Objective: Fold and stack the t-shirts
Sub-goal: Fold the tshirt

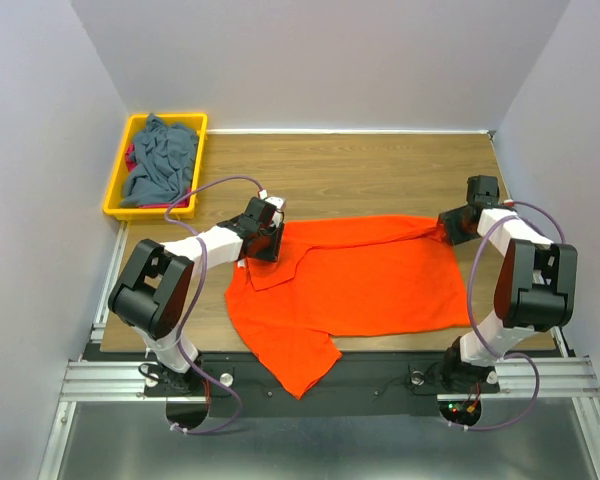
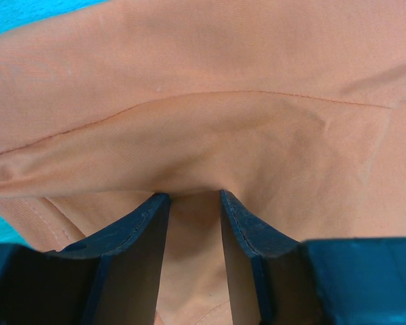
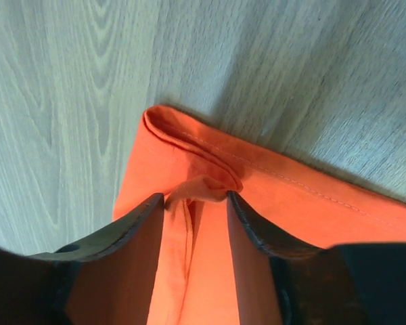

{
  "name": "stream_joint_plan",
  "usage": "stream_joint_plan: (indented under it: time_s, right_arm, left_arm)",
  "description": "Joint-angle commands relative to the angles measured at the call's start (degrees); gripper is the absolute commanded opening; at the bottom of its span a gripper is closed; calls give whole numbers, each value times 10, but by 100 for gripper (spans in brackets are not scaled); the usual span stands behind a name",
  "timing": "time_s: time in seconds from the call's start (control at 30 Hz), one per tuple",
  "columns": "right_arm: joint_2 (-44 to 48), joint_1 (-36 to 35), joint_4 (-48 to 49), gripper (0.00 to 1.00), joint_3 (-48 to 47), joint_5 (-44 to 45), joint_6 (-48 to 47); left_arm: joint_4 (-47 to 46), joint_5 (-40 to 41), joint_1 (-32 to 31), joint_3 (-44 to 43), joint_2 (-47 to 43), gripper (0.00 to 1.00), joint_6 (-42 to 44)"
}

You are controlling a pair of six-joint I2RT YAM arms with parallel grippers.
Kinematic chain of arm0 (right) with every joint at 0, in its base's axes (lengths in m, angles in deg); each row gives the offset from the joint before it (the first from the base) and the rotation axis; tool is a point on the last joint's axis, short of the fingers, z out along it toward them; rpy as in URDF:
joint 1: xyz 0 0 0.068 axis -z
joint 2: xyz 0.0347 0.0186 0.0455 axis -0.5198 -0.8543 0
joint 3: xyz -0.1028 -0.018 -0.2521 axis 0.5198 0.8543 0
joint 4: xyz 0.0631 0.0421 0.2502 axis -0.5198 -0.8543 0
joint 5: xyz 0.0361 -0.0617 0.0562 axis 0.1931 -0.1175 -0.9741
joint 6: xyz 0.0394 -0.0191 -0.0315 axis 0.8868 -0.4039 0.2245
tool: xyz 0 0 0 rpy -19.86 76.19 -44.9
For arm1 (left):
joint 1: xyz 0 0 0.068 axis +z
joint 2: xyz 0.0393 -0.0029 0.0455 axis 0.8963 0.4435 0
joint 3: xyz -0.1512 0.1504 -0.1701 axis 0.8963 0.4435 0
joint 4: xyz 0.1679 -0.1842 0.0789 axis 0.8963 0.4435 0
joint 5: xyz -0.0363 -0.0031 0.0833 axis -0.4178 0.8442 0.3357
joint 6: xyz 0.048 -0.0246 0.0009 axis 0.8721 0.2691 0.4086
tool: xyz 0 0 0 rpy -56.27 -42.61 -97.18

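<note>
At the far left corner of the table (image 1: 360, 170) stands a yellow bin (image 1: 114, 205) with a grey-blue t-shirt (image 1: 160, 160) heaped in it and a bit of red cloth (image 1: 130, 160) showing at its left wall. Just right of the bin, the left gripper (image 1: 263, 240) sits low on the left end of the orange t-shirt (image 1: 380, 285). Its jaws are about half closed, and in the wrist view orange cloth fills the gap between the two dark fingers (image 2: 132, 261) and folds over their tips, and it is closing on the shirt's far left edge. The shirt lies spread on the wood between the two arms with its long axis running left to right across the table. The neck end is at the left and the hem end at the right. Its far edge forms a raised ridge from one gripper to the other, and one sleeve (image 1: 300, 365) points toward the near edge, reaching over the black rail there. At the right end, the right gripper (image 1: 450, 228) is also about half closed, and its fingertips are closing on a small bunched fold of the stitched hem at the shirt's far right corner, which touches the table.
</note>
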Motion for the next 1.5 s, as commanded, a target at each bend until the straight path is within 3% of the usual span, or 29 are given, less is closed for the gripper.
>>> stream_joint_plan:
  time_s: [0.0, 0.1, 0.2, 0.23, 0.37, 0.87, 1.1, 1.47]
  right_arm:
    - [-6, 8, 1, 45, -27, 27, 12]
    - [-11, 9, 1, 38, -27, 33, 5]
    - [-17, 10, 1, 23, -35, 33, -11]
    - [-18, 10, 1, 23, -39, 32, -15]
    - [-32, 10, 0, 1, -84, 20, -76]
    - [-90, -4, 1, 1, -239, -79, -277]
    - [-91, -24, 2, 1, -265, -71, -355]
    - [-44, -24, 8, 1, -187, -87, -383]
  left_arm:
    - [29, -13, 2, -13, 10, 46, 3]
    - [31, -13, 1, -12, 9, 45, 4]
    - [32, -12, 2, -12, 10, 40, 4]
    - [32, -12, 1, -13, 11, 40, 4]
    - [34, -12, 1, -13, 13, 40, 4]
    - [41, -13, 1, -13, 25, 37, -1]
    - [48, -11, 2, -10, 25, 36, -5]
    - [49, -23, 14, 10, -2, 36, -16]
